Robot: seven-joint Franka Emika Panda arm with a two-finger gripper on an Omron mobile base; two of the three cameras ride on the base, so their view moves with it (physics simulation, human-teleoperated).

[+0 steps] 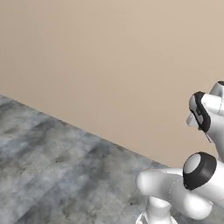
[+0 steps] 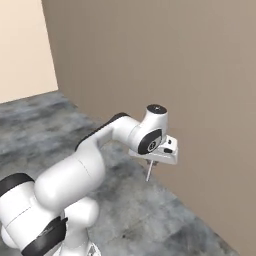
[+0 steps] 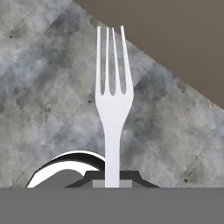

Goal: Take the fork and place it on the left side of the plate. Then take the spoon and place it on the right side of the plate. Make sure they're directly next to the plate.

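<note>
Hand view: pincer (image 3: 112, 181) grips fork (image 3: 112, 100).

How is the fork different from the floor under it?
The fork is thin, smooth and pale silver-white, while the floor is broad, mottled grey and lined like tiles. The fork is held up in the gripper, tines pointing away; the floor lies flat below. Both look greyish.

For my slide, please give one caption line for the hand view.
Gripper shut on the fork, tines pointing away from the hand, above a grey stone-patterned floor near a brown wall.
</note>
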